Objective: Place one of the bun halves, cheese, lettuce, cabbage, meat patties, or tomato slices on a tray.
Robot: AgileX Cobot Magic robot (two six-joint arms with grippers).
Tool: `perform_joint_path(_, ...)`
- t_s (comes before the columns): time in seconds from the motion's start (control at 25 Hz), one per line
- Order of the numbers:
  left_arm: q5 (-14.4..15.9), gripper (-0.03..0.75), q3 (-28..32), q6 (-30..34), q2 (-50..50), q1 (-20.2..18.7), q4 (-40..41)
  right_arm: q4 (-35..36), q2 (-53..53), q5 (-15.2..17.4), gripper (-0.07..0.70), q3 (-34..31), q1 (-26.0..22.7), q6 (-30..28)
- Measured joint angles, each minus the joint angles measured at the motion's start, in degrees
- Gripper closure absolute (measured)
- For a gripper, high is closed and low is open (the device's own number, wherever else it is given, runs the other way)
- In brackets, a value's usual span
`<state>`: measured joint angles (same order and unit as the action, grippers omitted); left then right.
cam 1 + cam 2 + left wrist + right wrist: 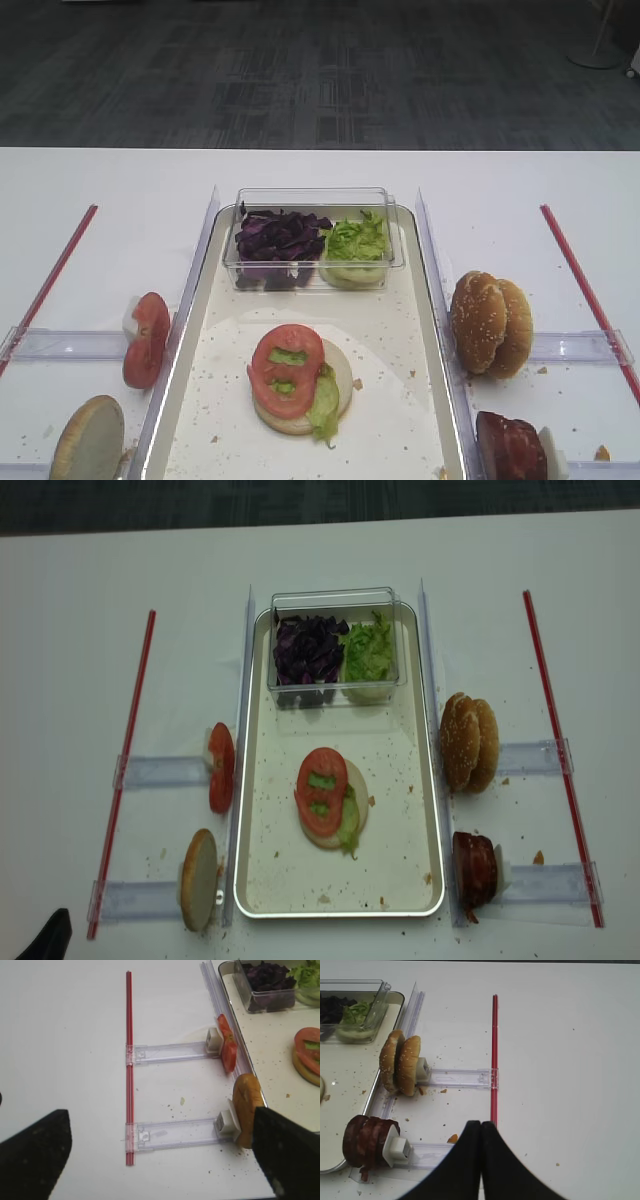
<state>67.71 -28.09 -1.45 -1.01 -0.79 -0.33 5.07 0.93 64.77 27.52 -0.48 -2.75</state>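
Left tool [150,1155]: jaws spread wide and holding nothing, high over the worktop [65,1035] on the left side, just short of the near bun holder.
Right tool [481,1132]: jaws pressed together and holding nothing, hanging over bare worktop near the red strip [494,1060] on the right.
Nearest pick for the left tool: a bun half [247,1110] standing on edge against a white pusher block [226,1122], right beside the tray's rim; its pale cut face shows in the high view.
Next holder along: tomato slices [228,1050] upright on a clear rail [170,1052].
Right-side stock: 2 bun halves [400,1062] on edge together and the meat patties [367,1141] stacked on edge, each against its own block.
Tray [190,390]: it carries a bun base topped with lettuce and a tomato slice [288,368], near the middle.
Clear box [312,238]: at the tray's far end, with cabbage [278,240] on the left and lettuce [355,240] on the right.
Likely step: judging by the stack, a patty or another layer goes on next; which arm takes it cannot be told.
Doing it well: the jaws should straddle the upright piece across its faces, close gently so bread or tomato is not crushed, lift clear of the block and the tray's rim, then lay the piece flat and centred on the stack.
Risk: a slice held on edge may swing or slip, and a nudge could shift the layers already placed.
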Motion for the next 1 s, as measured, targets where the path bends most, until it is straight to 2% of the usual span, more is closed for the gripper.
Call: perform_joint_path(1.0, 0.0, 0.044, 0.0, 0.0, 0.0, 0.0, 0.0, 0.0, 0.0, 0.0, 0.595, 0.0, 0.0, 0.0)
